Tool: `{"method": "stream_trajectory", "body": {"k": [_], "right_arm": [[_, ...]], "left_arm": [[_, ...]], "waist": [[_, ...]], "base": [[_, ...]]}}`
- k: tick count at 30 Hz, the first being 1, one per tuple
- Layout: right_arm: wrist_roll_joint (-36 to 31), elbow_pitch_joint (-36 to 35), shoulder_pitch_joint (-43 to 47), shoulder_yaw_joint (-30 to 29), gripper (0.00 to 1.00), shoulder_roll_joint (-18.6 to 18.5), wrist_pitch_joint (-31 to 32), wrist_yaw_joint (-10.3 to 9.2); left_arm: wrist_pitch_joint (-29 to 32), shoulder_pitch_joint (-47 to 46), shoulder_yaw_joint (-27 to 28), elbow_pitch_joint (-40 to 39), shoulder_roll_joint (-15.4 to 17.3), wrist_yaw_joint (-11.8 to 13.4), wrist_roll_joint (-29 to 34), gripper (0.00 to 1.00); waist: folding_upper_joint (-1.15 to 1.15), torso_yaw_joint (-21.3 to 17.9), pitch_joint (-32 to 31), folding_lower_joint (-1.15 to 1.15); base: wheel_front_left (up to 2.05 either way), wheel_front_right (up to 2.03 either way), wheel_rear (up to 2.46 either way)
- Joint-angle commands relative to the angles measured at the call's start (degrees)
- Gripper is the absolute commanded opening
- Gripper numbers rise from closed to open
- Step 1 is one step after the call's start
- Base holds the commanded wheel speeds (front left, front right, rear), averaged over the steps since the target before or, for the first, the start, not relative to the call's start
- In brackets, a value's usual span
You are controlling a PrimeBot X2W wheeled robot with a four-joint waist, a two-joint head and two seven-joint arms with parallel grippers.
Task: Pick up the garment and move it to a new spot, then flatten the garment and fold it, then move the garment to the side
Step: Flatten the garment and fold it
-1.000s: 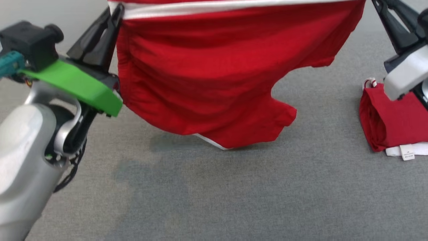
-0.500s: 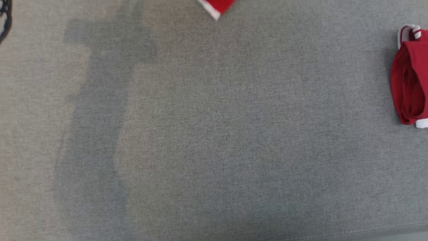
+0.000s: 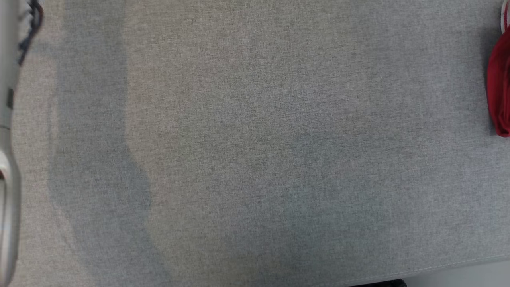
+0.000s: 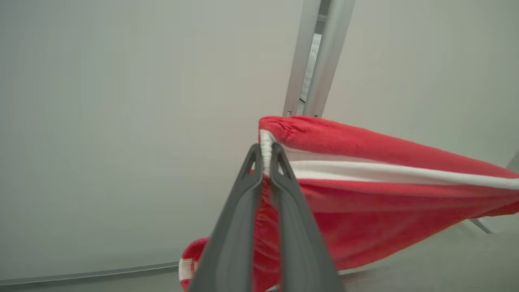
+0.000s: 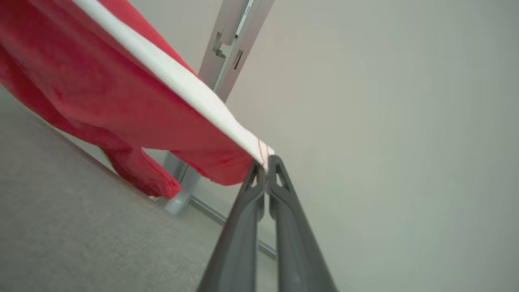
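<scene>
- the left gripper (image 4: 266, 151) is clenched on one end of the white waistband (image 4: 385, 172) of the red garment (image 4: 385, 207), with gathered cloth caught between its fingers. the right gripper (image 5: 266, 164) is pinched shut on the band's other end, right at the red stitching.
- the garment hangs in the air, stretched between the two grippers, with its lower part drooping toward the grey fabric surface (image 5: 61, 235).
- the right hold looks thin, since just the corner of the band sits at the fingertips. a sideways tug or a quick swing could pull it free, and that end would drop and land bunched.
- if the arms spread further, the band tightens and the weaker corner may slip. if they close in, the band sags and the cloth would settle in creases, making the flattening harder.
- lowered straight down, the loose hanging hem would likely fold under itself. i judge it needs to be dragged out as it lands.
- a metal post (image 4: 318, 61) stands close behind the garment, so a swing toward it could snag the cloth.
- a second red garment, folded (image 3: 500, 91), lies at the right edge of the surface. laying this one too far right would overlap or disturb it.
- at the left gripper, the bunched cloth may cling on release and pull the laid edge askew.
</scene>
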Motion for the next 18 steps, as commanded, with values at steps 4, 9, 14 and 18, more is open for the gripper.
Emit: {"method": "stream_trajectory", "body": {"k": [4,9,14,18], "right_arm": [[2.2,2.6,7.6,4.2,0.00,0.3,-1.5,-0.14],[6.2,2.4,16.0,10.2,0.00,-0.6,-2.0,-0.13],[12.5,0.5,23.5,17.0,0.00,-2.9,-2.0,-0.13],[18.4,-2.4,28.2,23.4,0.00,-5.3,-0.8,-0.13]], "left_arm": [[-0.4,9.0,-0.9,-2.4,-0.4,-0.8,2.2,0.00],[-0.4,21.2,-4.9,-8.2,1.2,-0.9,4.0,0.00],[-0.4,32.9,-7.1,-13.0,4.5,-0.8,1.0,0.00],[-0.4,40.0,-7.8,-15.6,6.5,-0.8,0.4,0.00]], "waist": [[0.00,1.5,-2.4,-0.01],[0.00,2.4,-7.0,-0.01],[0.00,2.7,-12.5,-0.01],[0.00,3.4,-16.8,-0.01]], "base": [[0.00,0.00,0.00],[0.00,0.00,0.00],[0.00,0.00,0.00],[0.00,0.00,0.00]]}}
